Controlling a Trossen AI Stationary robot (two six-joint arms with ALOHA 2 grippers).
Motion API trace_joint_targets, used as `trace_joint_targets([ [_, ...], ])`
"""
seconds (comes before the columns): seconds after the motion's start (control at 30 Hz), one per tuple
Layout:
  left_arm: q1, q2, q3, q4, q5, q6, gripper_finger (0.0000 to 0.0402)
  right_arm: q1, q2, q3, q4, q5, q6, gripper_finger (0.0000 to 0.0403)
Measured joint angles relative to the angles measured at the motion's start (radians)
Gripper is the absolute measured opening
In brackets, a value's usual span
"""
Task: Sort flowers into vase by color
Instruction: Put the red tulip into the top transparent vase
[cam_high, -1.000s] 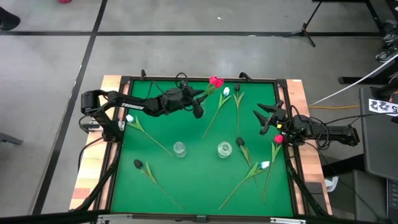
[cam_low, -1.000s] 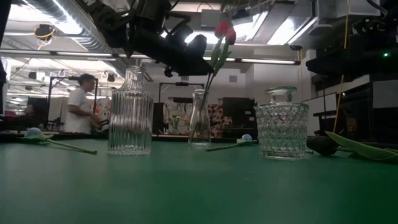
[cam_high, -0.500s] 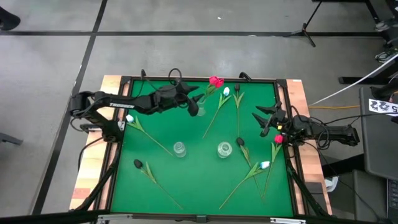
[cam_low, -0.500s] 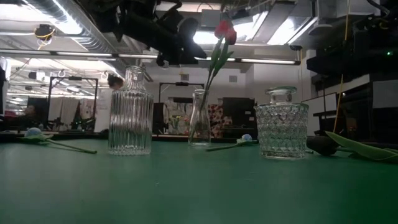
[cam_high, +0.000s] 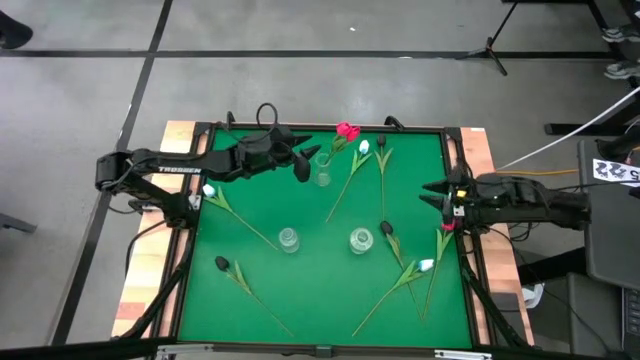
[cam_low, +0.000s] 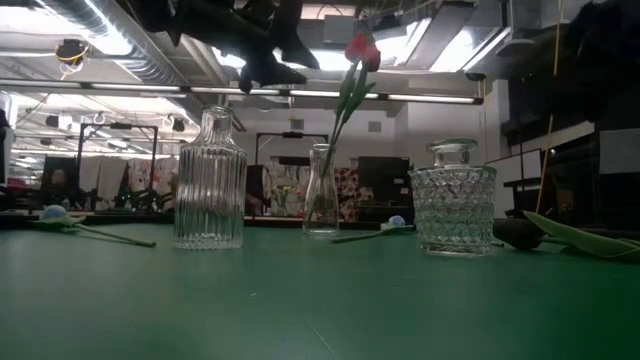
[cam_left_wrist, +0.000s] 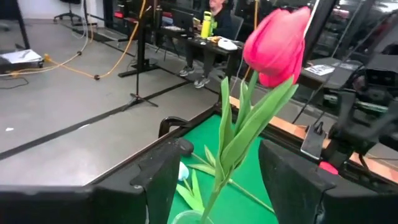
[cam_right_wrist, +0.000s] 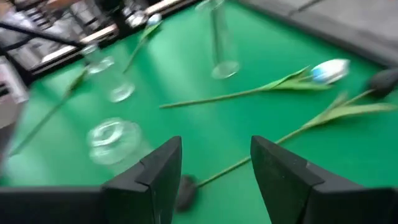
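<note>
Green felt table (cam_high: 300, 290) bears three glass vases; grey floor (cam_high: 300, 85) surrounds.

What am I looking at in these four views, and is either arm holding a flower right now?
Two robot arms work over a green table. One camera looks straight down, one sits at table height, and one rides on each wrist. The left gripper hangs open beside the slim vase, where a red tulip stands; it holds nothing. The right gripper turns, open, at the table's right edge, also empty. Two more glass vases stand mid-table, with white, dark and red tulips lying loose around them.
</note>
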Motion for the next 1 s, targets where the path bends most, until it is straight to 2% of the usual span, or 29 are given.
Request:
trace_joint_targets([
  [0.2,0.000,-0.039,0.000,-0.004,0.007,0.001,0.0212,0.001,0.242,0.108,0.010,-0.248,0.170,0.0193],
  [0.3,0.000,-0.060,0.000,-0.008,0.008,0.013,0.0212,0.015,0.365,0.155,-0.040,-0.369,0.286,0.0193],
  [0.47,0.000,-0.103,0.000,-0.090,0.008,0.015,0.0212,0.149,0.552,0.183,-0.147,-0.345,0.457,0.0193],
  [0.7,0.000,-0.137,0.000,-0.179,0.008,0.015,0.0212,0.416,0.775,0.184,-0.149,-0.196,0.831,0.0193],
  [0.87,0.000,-0.137,0.000,-0.180,0.008,0.019,0.0212,0.573,0.860,0.184,-0.280,-0.188,1.196,0.0193],
  [1.0,0.001,-0.137,0.000,-0.179,0.008,0.038,0.0212,0.602,0.869,0.184,-0.340,-0.234,1.263,0.0193],
])
